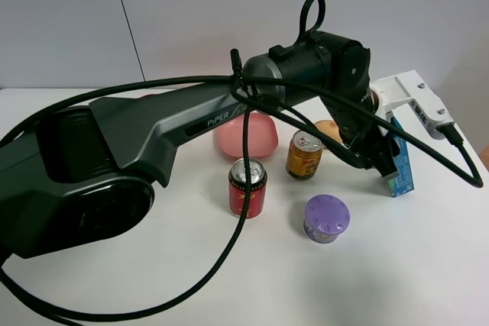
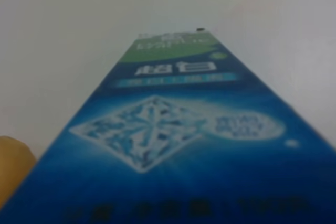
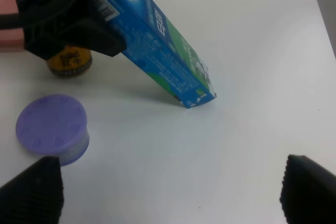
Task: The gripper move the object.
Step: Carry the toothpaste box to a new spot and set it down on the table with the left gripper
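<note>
Toothpaste box held tilted near the right edge

Seen from the high camera, the left gripper [image 1: 382, 164] reaches across to the right edge of the counter [image 1: 229, 280]. It is clamped on the upper part of the toothpaste box [image 1: 403, 169], which leans with its lower end on the surface. A purple tub [image 1: 327, 217], a red can [image 1: 247, 187], a gold can [image 1: 305, 154] and a pink bowl [image 1: 247, 137] stand nearer the middle, apart from the box.

The left wrist camera is filled by the box's blue-and-green side; no fingers show there.

In the right wrist camera the box [image 3: 163, 51] slants down to the counter, with the tub [image 3: 51, 127] nearby. The right gripper [image 3: 170, 195] is spread wide and holds nothing.
</note>
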{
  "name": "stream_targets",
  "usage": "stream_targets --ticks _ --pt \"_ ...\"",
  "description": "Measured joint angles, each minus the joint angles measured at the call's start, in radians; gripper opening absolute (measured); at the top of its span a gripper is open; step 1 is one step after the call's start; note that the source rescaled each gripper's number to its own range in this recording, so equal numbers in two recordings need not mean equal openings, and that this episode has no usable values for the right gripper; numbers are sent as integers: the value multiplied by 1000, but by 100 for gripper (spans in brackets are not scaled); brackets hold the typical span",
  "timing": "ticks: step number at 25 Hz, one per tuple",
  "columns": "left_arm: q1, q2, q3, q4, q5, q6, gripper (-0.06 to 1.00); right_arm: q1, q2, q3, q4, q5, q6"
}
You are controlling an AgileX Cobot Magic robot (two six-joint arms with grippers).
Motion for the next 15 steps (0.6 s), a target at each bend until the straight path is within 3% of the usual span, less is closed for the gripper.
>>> stream_targets --ticks 5,10,15 --pt "3 -1 -2 28 88 0 6 0 0 0 0 0 0" --pt "3 36 19 67 241 1 1 0 0 0 0 0 0" --pt "2 47 23 68 252 3 0 0 0 0 0 0 0"
